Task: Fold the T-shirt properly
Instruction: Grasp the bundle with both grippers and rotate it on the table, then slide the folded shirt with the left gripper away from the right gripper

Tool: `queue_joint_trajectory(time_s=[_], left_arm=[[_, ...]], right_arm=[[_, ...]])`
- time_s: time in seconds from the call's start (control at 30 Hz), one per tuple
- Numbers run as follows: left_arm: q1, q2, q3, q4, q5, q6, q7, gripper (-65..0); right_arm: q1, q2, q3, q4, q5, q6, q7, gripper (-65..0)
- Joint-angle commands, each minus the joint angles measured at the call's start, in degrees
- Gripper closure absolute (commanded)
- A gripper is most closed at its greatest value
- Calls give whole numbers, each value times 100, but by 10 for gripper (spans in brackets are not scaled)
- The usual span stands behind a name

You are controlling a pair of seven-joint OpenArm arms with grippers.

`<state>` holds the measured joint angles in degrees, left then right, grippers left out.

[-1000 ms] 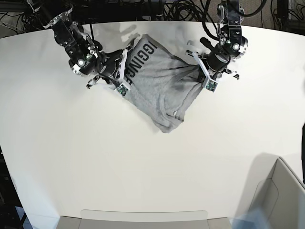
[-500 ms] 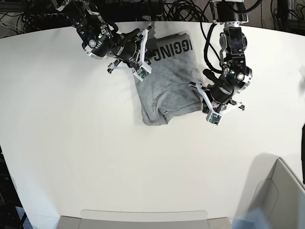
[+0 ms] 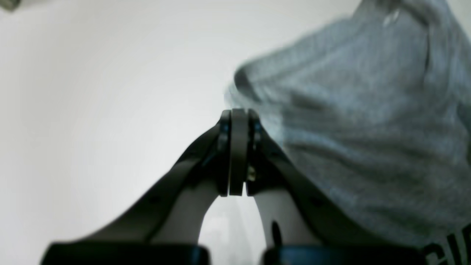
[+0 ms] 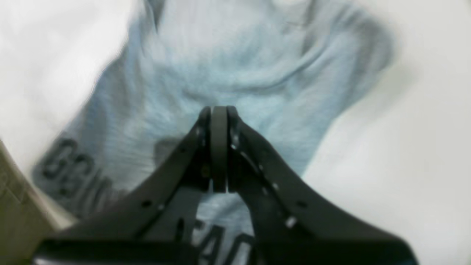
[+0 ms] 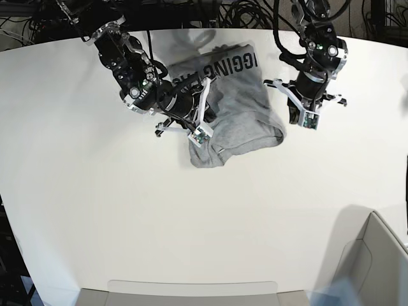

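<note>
The light grey T-shirt (image 5: 245,105) lies bunched on the white table (image 5: 127,210) at the back middle, with its black lettering (image 5: 223,67) along its far edge. My right gripper (image 5: 199,131) is shut and hovers over the shirt's left edge; in the right wrist view its shut tips (image 4: 219,117) stand above the grey cloth (image 4: 239,66) and the lettering (image 4: 70,165). My left gripper (image 5: 305,118) is shut and empty, just right of the shirt and apart from it. In the left wrist view its tips (image 3: 238,121) sit beside the cloth's edge (image 3: 368,129).
A cardboard box (image 5: 376,268) stands at the front right corner. A pale tray edge (image 5: 191,288) runs along the front. Dark cables (image 5: 242,13) crowd the space behind the table's far edge.
The left gripper has moved up and away from the shirt's right side. The right gripper has moved from the lettered edge to the shirt's left side. The shirt has settled.
</note>
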<state>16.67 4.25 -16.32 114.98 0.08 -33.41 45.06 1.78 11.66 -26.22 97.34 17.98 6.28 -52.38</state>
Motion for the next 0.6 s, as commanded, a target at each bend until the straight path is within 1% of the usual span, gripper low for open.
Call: queue_joint_trajectory(time_s=[0.0, 0.07, 0.1, 0.13, 0.2, 0.23, 0.33, 0.4, 0.43, 0.47, 0.57], left_arm=[[140, 89, -61, 102, -56, 13, -290, 0], [342, 159, -96, 120, -56, 13, -484, 0], [413, 159, -78, 129, -56, 13, -537, 0], [474, 159, -69, 137, -56, 13, -581, 0], [553, 168, -61, 155, -74, 13, -616, 0], [553, 177, -61, 155, -74, 13, -616, 0], [527, 414, -61, 155, -74, 13, -616, 0], [500, 414, 159, 155, -82, 31, -616, 0], [509, 414, 352, 155, -82, 92, -624, 0], [527, 414, 563, 155, -82, 260, -660, 0], [553, 414, 1425, 146, -56, 1016, -1064, 0]], right_arm=[[169, -36, -2, -288, 53, 27, 293, 0], [239, -54, -55, -771, 53, 18, 495, 0], [239, -54, -55, -815, 53, 9, 548, 0], [204, -72, -55, -780, 62, -9, 601, 0], [108, -98, 68, -279, 97, -35, 636, 0], [20, -107, 235, -7, 97, -44, 645, 0], [-174, -124, 1000, 961, 97, -281, 618, 0], [-253, -124, 1527, 1347, 97, -395, 618, 0], [-297, -124, 1844, 1479, 97, -404, 618, 0], [-350, -124, 2134, 1567, 97, -404, 618, 0], [-525, -89, 2987, 1629, 97, -395, 618, 0]])
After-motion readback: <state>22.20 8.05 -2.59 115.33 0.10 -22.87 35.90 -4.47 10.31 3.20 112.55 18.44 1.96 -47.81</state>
